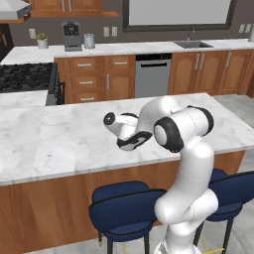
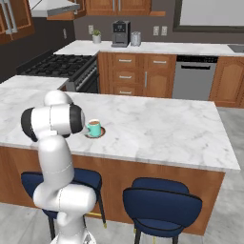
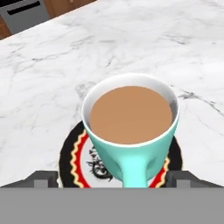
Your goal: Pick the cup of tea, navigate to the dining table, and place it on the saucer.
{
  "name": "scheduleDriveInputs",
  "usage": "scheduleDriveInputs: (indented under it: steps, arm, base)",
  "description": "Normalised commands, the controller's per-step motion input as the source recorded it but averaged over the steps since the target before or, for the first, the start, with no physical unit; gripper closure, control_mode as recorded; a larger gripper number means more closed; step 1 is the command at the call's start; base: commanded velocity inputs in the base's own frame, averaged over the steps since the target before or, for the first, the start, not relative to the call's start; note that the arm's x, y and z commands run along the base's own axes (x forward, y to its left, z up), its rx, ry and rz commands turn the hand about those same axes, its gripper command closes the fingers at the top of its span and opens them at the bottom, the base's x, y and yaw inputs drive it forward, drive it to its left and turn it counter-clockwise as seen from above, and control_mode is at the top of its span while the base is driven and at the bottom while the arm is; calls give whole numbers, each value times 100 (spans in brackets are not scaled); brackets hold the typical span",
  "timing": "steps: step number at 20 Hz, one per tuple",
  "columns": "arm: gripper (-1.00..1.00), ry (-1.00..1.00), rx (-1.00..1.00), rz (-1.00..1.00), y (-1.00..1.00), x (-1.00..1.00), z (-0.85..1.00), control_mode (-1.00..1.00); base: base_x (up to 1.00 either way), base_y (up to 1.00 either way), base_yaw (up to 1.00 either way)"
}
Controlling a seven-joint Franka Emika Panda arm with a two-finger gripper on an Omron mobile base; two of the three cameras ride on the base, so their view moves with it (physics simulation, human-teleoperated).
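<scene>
The cup of tea point(image 3: 130, 122) is a teal mug with a pale rim and brown liquid. It stands upright on the saucer point(image 3: 72, 153), a small round dish with a black rim and a red and yellow pattern. Both rest on the white marble dining table point(image 3: 43, 87). My gripper point(image 3: 114, 177) is open, its two dark fingertips point(image 3: 46, 177) wide apart on either side of the mug's handle and not touching it. From the right base view the cup of tea point(image 2: 94, 127) sits on the saucer point(image 2: 101, 133) just beside my arm's elbow, near the dining table's point(image 2: 167, 128) front edge.
Blue stools point(image 2: 162, 202) stand at the table's near side below my arm. Behind the table runs a wall counter point(image 1: 124, 48) with drawers, a dishwasher point(image 1: 153, 74), a coffee machine point(image 1: 72, 35) and a sink point(image 1: 192, 44). A black stove point(image 1: 25, 77) is at the left.
</scene>
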Motion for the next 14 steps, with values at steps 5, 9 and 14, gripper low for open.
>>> scheduleDriveInputs:
  steps: [5,9,14]
  arm:
    - [-100,0,0,0,8,0,30,-100]
    - [-100,0,0,0,16,-1,32,-100]
    - [-100,3,0,0,22,-19,31,-100]
  base:
    - [0,0,0]
    - [0,0,0]
    - [0,0,0]
